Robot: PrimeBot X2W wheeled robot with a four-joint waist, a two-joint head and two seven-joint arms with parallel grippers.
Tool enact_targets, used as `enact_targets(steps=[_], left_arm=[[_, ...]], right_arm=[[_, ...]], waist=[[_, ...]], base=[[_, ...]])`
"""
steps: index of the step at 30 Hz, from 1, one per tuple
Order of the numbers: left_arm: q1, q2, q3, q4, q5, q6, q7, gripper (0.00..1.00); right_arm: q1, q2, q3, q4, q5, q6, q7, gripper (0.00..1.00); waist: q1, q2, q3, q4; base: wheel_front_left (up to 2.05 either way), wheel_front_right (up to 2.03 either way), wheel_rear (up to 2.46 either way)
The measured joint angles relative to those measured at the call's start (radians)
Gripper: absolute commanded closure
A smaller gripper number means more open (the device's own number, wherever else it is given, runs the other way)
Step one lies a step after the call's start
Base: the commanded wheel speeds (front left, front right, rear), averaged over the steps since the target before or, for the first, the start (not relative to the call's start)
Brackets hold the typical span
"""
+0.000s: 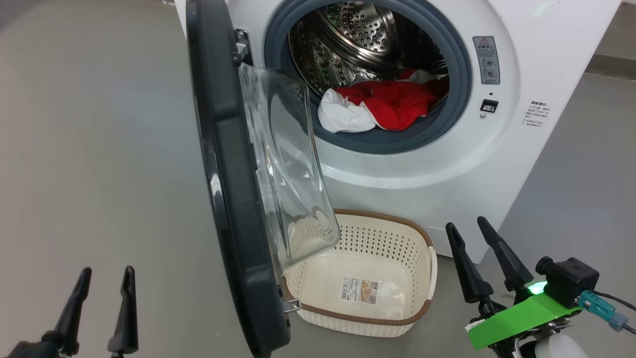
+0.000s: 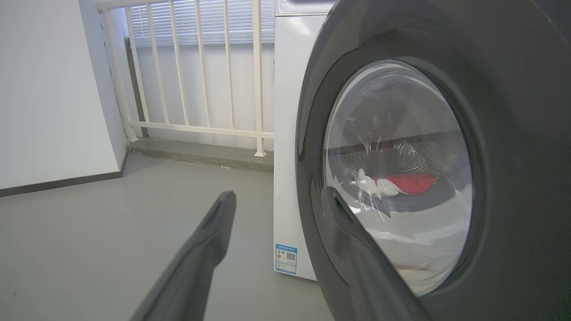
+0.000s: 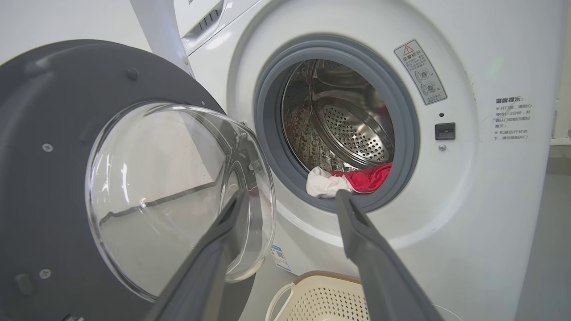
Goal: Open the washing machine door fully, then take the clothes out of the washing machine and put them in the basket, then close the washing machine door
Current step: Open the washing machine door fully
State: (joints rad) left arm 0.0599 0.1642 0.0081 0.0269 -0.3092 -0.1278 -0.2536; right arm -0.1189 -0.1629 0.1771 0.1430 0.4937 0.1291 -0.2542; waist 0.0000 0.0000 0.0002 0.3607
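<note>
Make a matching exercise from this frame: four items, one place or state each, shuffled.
Items
1. washing machine door
2. clothes
3. basket
4. right gripper

Places or states
A. on the floor in front of the washing machine, no garments in it
B. open, holding nothing
C. swung out from the opening
D. lying in the drum

Pairs: 1-C, 2-D, 3-A, 4-B
</note>
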Motion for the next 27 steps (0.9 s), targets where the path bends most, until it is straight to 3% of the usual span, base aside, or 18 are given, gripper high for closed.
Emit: enact_targets(steps=[27], left_arm=[[0.000, 0.000, 0.001, 0.002, 0.000, 0.000, 0.000, 0.00]], right_arm=[[0.000, -0.001, 0.002, 0.016, -0.008, 0.000, 0.000, 0.00]], waist=[[0.0000, 0.0000, -0.001, 0.001]], base=[[0.00, 0.00, 0.00]])
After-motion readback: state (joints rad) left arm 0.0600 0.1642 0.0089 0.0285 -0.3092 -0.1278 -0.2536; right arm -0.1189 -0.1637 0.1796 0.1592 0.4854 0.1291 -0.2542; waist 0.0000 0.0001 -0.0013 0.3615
